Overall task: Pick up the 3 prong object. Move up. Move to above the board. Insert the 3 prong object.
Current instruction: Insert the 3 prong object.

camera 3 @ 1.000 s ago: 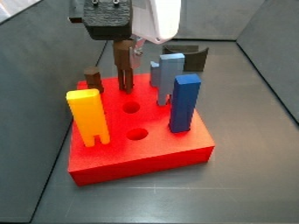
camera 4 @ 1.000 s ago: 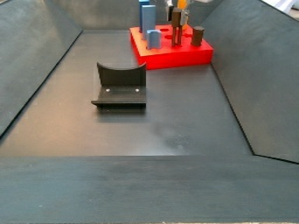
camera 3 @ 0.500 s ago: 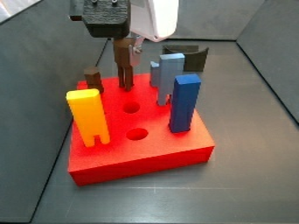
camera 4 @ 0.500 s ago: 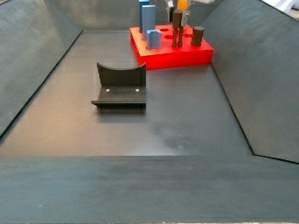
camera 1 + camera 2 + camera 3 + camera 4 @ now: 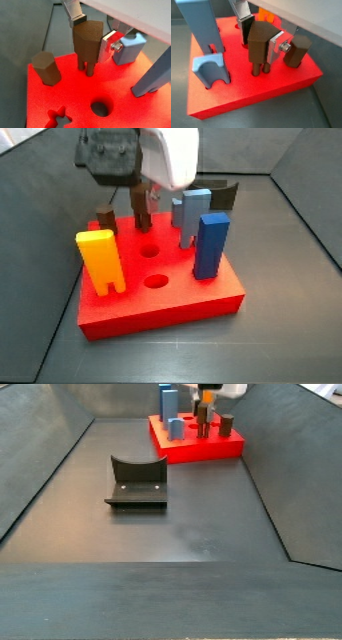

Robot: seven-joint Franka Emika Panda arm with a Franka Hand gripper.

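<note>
The 3 prong object (image 5: 87,42) is a brown post standing upright on the red board (image 5: 137,112), its thin prongs reaching down into the board's small holes. My gripper (image 5: 91,42) straddles the post's upper part, and its jaws look slightly parted. One silver finger (image 5: 107,47) lies against the post's side, while the other pad (image 5: 78,21) sits just off its top corner. The post (image 5: 258,47) also shows on the board (image 5: 251,95) with the gripper (image 5: 259,49) around it. In one side view the post (image 5: 140,206) (image 5: 205,420) stands at the board's (image 5: 187,293) (image 5: 201,449) far side.
On the board stand a yellow two-legged block (image 5: 100,258), three blue blocks (image 5: 211,246) (image 5: 191,208) and a short dark-brown cylinder (image 5: 45,67). Open round holes (image 5: 100,107) lie nearby. The fixture (image 5: 136,482) stands on the grey floor, with sloped bin walls around.
The post now sits lower in the board. The gripper body has shifted and blurred above it, and its fingers have kept the same gap.
</note>
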